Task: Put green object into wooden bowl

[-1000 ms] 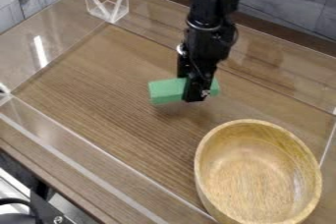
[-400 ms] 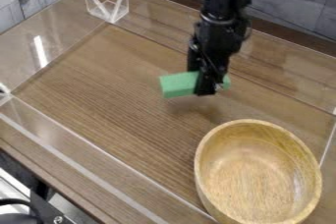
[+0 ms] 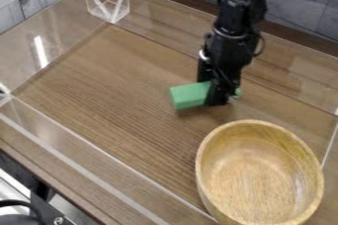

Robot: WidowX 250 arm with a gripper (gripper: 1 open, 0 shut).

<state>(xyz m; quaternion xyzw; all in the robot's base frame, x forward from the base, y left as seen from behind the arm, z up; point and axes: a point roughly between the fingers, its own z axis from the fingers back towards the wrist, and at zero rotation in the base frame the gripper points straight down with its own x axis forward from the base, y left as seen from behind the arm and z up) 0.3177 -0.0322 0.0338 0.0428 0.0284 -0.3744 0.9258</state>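
Observation:
The green object (image 3: pixel 192 96) is a small mint-green block, gripped at its right end by my gripper (image 3: pixel 220 93), which points straight down and is shut on it. The block sits at or just above the wooden table top; I cannot tell whether it touches. The wooden bowl (image 3: pixel 260 175) is a large, round, light tan bowl at the lower right with nothing in it. Its rim lies a short way below and to the right of the block. The block's right end is partly hidden behind the near finger.
Low clear acrylic walls (image 3: pixel 59 130) fence the wooden table (image 3: pixel 106 81) on all sides. A clear plastic stand (image 3: pixel 107 5) sits at the back left corner. The black arm (image 3: pixel 240 12) rises toward the top of the view.
The gripper has carried the green block to the right and slightly toward the bowl, still shut on it. The bowl has not moved.

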